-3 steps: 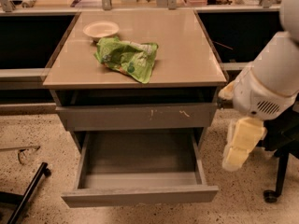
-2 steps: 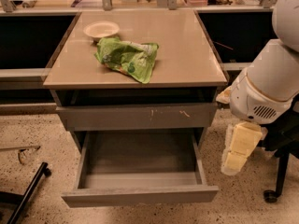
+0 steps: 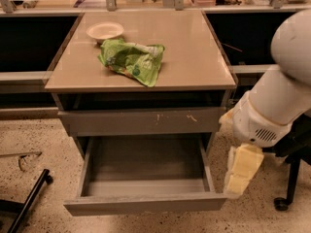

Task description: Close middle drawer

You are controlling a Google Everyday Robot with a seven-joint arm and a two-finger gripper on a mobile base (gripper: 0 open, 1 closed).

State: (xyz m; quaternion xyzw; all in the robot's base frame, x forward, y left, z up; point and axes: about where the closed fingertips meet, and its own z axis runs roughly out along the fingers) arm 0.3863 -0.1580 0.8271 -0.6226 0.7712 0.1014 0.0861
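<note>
The middle drawer (image 3: 146,204) is pulled far out of the grey cabinet, and its empty grey tray interior (image 3: 146,161) is open to view. Its plain flat front faces me at the bottom of the view. Above it is the taller grey front with pale scratch marks (image 3: 141,121). My gripper (image 3: 241,173), pale yellow under the white arm (image 3: 272,110), hangs just right of the drawer's front right corner, close beside it. It holds nothing that I can see. The lowest front is hidden.
A green crumpled bag (image 3: 132,60) and a small white bowl (image 3: 105,31) lie on the beige cabinet top (image 3: 194,57). A black chair base (image 3: 284,200) stands at the right, and a black rod (image 3: 26,203) lies on the speckled floor at the left.
My arm has lowered and the gripper has moved down and slightly left, closer to the drawer's front right corner. The drawer has not moved.
</note>
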